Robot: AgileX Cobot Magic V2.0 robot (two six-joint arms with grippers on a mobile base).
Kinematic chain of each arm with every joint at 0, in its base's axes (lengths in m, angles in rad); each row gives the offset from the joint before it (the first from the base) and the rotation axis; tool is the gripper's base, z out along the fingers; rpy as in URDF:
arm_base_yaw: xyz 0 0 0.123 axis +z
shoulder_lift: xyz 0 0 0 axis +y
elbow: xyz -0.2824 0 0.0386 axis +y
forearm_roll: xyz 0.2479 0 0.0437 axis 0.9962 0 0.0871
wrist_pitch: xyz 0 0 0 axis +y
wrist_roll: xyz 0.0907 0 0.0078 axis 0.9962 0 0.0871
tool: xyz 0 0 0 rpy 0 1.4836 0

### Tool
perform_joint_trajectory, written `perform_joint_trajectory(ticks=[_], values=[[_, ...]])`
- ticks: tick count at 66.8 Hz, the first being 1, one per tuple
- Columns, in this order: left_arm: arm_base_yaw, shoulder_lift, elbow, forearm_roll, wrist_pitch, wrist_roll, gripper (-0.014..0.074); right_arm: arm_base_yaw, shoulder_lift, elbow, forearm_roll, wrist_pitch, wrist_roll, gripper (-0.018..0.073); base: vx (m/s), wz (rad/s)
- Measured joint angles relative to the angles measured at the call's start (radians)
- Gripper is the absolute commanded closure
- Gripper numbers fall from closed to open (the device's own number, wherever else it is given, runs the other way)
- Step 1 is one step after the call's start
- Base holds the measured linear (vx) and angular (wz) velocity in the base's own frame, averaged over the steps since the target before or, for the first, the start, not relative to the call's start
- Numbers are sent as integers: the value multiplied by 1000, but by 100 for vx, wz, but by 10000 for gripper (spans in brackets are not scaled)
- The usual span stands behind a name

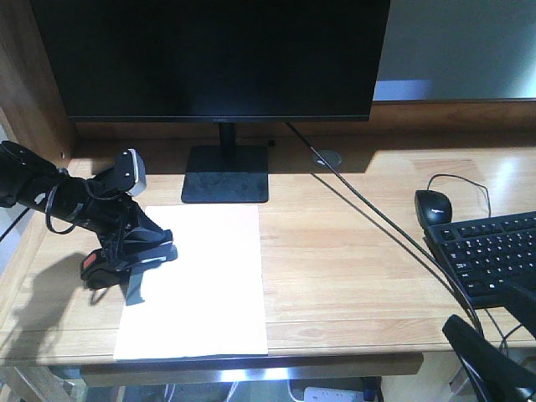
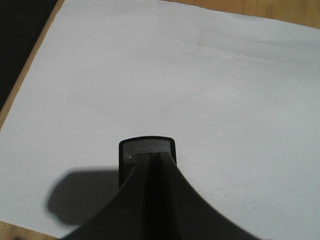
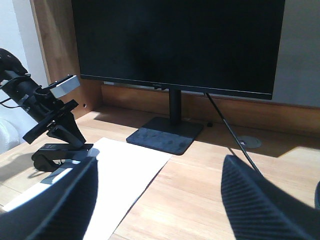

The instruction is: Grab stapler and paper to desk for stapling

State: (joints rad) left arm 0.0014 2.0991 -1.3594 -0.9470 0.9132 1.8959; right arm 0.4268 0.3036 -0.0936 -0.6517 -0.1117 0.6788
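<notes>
The white paper (image 1: 209,276) lies flat on the light-wood desk (image 1: 352,268), in front of the monitor stand. My left gripper (image 1: 144,251) is shut on the black stapler (image 1: 92,266), whose orange-red patch shows at its rear, and holds it over the sheet's left edge. In the left wrist view the closed fingers (image 2: 135,200) cover most of the stapler (image 2: 147,146); only its grey-topped front end shows above the paper (image 2: 200,75). My right gripper (image 3: 160,167) stands open over the desk (image 3: 210,190) with nothing between its fingers, to the right of the paper (image 3: 125,170) and far from the stapler (image 3: 55,152). The same gripper (image 1: 481,356) sits low at the front right corner.
A black monitor (image 1: 213,54) on a square stand (image 1: 226,173) fills the back. A cable (image 1: 377,218) runs diagonally past the round cable hole (image 1: 327,157). A black mouse (image 1: 433,207) and keyboard (image 1: 494,251) lie at the right. A raised wooden side panel (image 1: 29,84) borders the left.
</notes>
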Motion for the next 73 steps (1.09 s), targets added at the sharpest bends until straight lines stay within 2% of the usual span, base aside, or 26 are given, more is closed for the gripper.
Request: perform_joint_trajectory(ticks=[23,50,67,73], values=[[-1,0,-1,23,-13,-47,603,0,0,0,0,0,0,62,0,0],[-1,-4,-5,49,-6,-55,603,0,0,0,0,0,0,62,0,0],[-1,-12,-14,68,6,-101,603,0,0,0,0,0,0,62,0,0],[0,-30,-36,96,27,-146,603,0,0,0,0,0,0,62,0,0]])
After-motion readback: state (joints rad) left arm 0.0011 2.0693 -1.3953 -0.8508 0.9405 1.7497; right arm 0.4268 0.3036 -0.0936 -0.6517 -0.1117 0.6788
